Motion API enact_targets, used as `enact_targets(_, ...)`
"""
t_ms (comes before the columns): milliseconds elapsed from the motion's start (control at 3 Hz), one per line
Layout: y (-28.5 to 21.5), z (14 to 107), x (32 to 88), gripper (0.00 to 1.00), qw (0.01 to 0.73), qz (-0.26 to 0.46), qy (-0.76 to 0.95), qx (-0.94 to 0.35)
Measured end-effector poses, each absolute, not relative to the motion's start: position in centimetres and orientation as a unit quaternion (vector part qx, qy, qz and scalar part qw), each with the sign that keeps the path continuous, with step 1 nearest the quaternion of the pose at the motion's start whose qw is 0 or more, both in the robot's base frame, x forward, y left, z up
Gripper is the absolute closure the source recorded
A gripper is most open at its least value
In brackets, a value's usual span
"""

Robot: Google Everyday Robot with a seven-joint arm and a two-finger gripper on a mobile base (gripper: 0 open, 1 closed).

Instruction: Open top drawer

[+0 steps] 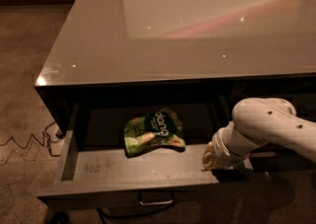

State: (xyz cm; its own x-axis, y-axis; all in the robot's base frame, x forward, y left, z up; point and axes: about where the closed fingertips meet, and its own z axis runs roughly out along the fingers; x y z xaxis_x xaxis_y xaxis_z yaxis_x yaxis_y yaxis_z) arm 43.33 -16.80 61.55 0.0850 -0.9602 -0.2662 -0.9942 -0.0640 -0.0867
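Observation:
The top drawer [148,171] is pulled out from under the desk top, showing its matte grey inside. Its small bar handle [156,200] sits centred on the front, at the bottom of the view. A green snack bag [154,131] lies in the drawer toward the back. My white arm [269,127] comes in from the right. The gripper [211,160] is at the drawer's right end, just above its front edge, with its tip showing below the wrist.
The glossy grey desk top [163,30] overhangs the drawer. A dark drawer front [276,156] lies to the right, behind my arm. A cable [29,141] runs over the brown carpet at the left.

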Motion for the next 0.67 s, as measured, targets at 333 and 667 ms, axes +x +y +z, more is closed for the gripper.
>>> enact_targets(333, -16.8, 61.6, 43.5, 1.00, 0.124, 0.069, 0.673, -0.726)
enact_targets(667, -17.4, 61.1, 41.6, 1.00, 0.122, 0.069, 0.681, -0.719)
